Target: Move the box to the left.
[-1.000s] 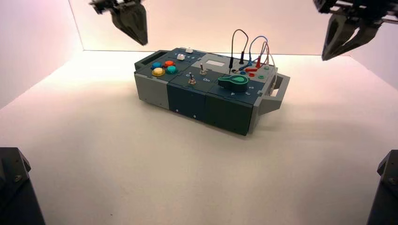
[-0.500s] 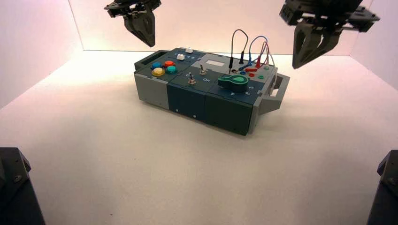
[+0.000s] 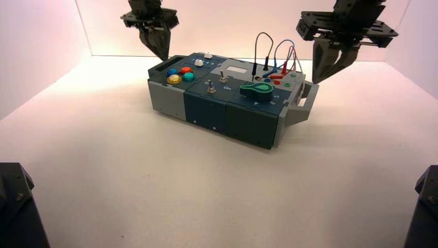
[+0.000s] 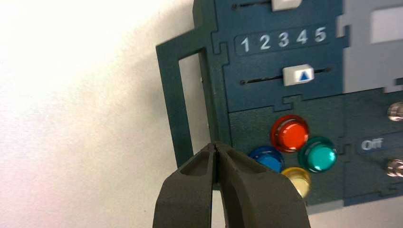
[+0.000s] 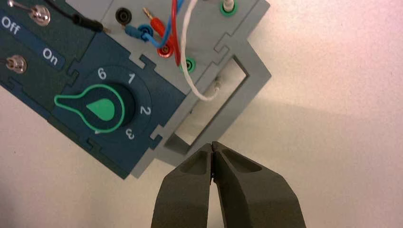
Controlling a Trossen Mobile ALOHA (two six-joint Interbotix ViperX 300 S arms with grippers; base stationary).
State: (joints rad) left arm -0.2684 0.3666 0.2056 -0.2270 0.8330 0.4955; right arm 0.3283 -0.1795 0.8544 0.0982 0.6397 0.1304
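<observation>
1. Where bare tabletop [image 3: 170, 191] extends before the box [image 3: 232, 98] and to both sides, the box lies obliquely toward the rear wall [image 3: 217, 28].
2. Left gripper [image 3: 164, 58]: jaws closed, near the left end handle [image 3: 161, 67].
3. Right gripper [image 3: 316, 81]: jaws closed, near the right end handle [image 3: 304, 106].

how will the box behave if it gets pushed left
The box will probably slide as one stiff piece, since its panels interlock. It looks unlikely to tip, being long, low and flat on the table. The looped wires may wobble, as they stand free above the top.
</observation>
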